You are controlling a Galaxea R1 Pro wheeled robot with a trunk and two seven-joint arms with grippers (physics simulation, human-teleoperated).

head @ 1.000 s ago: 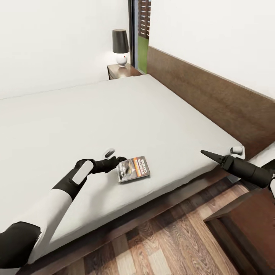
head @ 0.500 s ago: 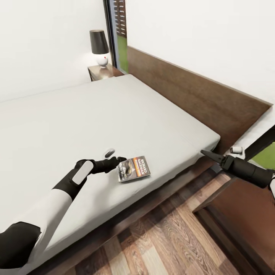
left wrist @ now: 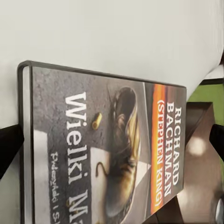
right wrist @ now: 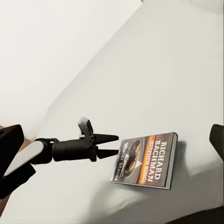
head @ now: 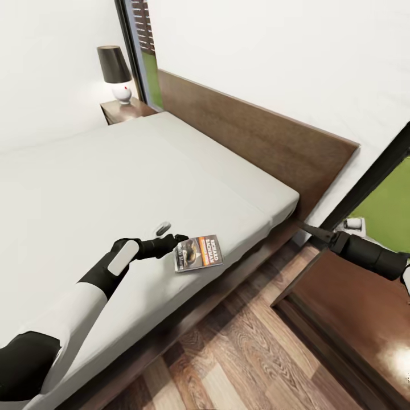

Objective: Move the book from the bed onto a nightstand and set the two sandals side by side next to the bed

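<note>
Since 1 second ago my whole head view has swung, so bed, lamp and headboard sit further left in it; I log that as camera motion, since the book (head: 198, 253) and both arms keep their places in frame. Item 1, book: held off the mattress over the near edge of the bed (head: 85, 182), spine end pinched in my left pincer (head: 179, 241), whose 2 fingers are narrowed on it, 1 above and 1 below the cover. It lies near flat, cover up, long axis running roughly along the arm's line, free end pointing away from the pincer toward the near nightstand (head: 347, 302); I judge that grip suits carrying it flat across the floor gap to that worktop. Item 2, right pincer (head: 307, 229): fingers wide open, nothing in them, parked over the corner by the headboard (head: 256, 136), I judge to keep clear. Item 3, far nightstand (head: 125, 109) with lamp (head: 115, 74) beyond the bed.
</note>
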